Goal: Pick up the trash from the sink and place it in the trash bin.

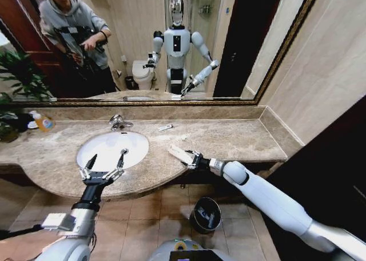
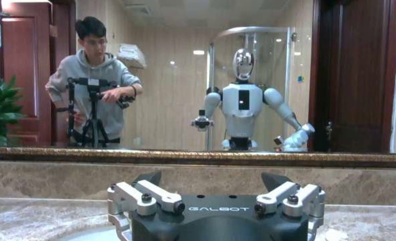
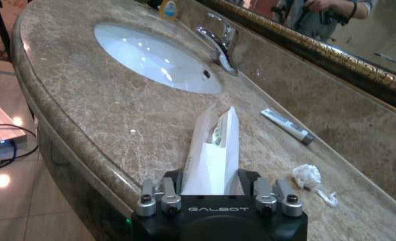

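Observation:
The white oval sink [image 1: 108,148] is set in the brown marble counter, and it shows again in the right wrist view as the sink [image 3: 151,52]. My right gripper [image 1: 190,159] is closing on a long flat white packet [image 1: 178,153] just above the counter, to the right of the basin. The right wrist view shows the packet [image 3: 215,150] sticking out forward from between the fingers of the right gripper [image 3: 213,190]. My left gripper [image 1: 107,159] hangs open over the basin's front edge, holding nothing; the left wrist view has this gripper [image 2: 215,182] facing the mirror. The dark trash bin [image 1: 206,214] stands on the floor below the counter edge.
A white tube with a dark cap [image 1: 165,127] [image 3: 286,125] lies near the back wall. A small crumpled white scrap [image 1: 186,137] [image 3: 308,175] sits beside it. The chrome faucet [image 1: 119,122] stands behind the basin. An orange-liquid bottle [image 1: 41,121] is at the far left. A dark door lies to the right.

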